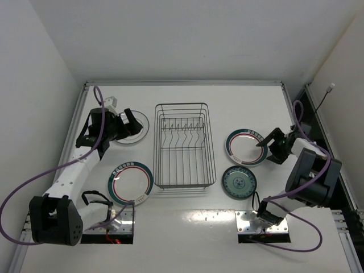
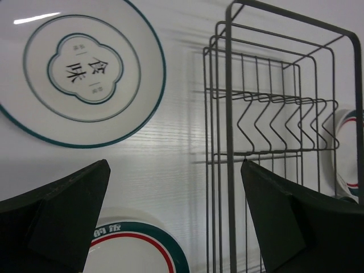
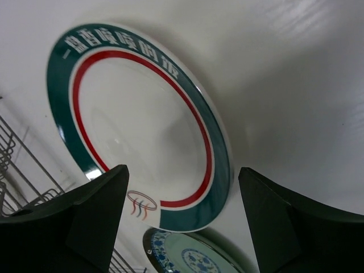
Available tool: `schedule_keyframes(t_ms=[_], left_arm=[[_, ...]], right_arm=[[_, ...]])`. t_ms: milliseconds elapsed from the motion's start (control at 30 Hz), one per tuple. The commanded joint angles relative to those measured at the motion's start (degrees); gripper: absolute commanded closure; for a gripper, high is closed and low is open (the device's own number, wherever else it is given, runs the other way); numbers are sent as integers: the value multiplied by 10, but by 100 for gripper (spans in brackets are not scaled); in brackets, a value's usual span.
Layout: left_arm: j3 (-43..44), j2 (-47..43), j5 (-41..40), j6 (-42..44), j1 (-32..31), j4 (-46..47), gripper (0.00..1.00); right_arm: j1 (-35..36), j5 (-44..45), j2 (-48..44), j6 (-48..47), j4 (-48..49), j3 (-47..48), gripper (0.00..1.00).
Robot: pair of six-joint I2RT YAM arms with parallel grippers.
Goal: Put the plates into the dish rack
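Observation:
The grey wire dish rack (image 1: pixel 185 181) stands mid-table with nothing in it; the left wrist view shows its prongs (image 2: pixel 273 122). A white plate with black rings (image 1: pixel 139 126) (image 2: pixel 85 68) lies left of it, under my open left gripper (image 1: pixel 129 121) (image 2: pixel 176 170). A green-rimmed plate with a red ring (image 1: pixel 131 182) (image 2: pixel 142 250) lies near left. A second green-rimmed plate (image 1: pixel 244 147) (image 3: pixel 148 119) lies right of the rack. My right gripper (image 1: pixel 263 147) (image 3: pixel 182 170) is open, fingers either side of its rim without touching. The small teal plate (image 1: pixel 239 182) (image 3: pixel 199 253) lies just in front.
White walls close in the table at the back and both sides. Purple cables (image 1: pixel 102 119) loop from both arms. The arm bases (image 1: pixel 54 219) and their metal mounting plates (image 1: pixel 250 220) sit at the near edge. A dark rail (image 1: pixel 318 108) runs along the right side.

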Motion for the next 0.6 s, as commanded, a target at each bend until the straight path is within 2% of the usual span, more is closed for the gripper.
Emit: schedule_keyframes(t_ms=[0,100,233,267,333,367,433,467,567], left_arm=[[31,-16,-84,5,6,-34,0],[37,-21,-123,-2,6,-41,0],[37,-16,-144,-8,6,-54,0],[42,-16,-144,-8,6,-54,0],[42,-11,-150,-8,6,-60,0],[42,-5,-150,-8,6,-60,0],[47,-5,-150,-8,6,-60,0],[47,-5,-150,-8,6,-60,0],[47,1,-144,-8,6,-60,0]], right_arm=[[3,-11,1,-5,18,-24,26],[9,-45,27,6,60,-42,28],[9,-86,85,11,92,-49,41],[9,-86,93,16,98,-49,53],[9,-94,113,17,103,-49,66],[9,-94,113,17,103,-49,81],[9,-94,113,17,108,-54,91],[9,-94,113,17,108,-54,100],[15,-88,78,17,108,-59,100]])
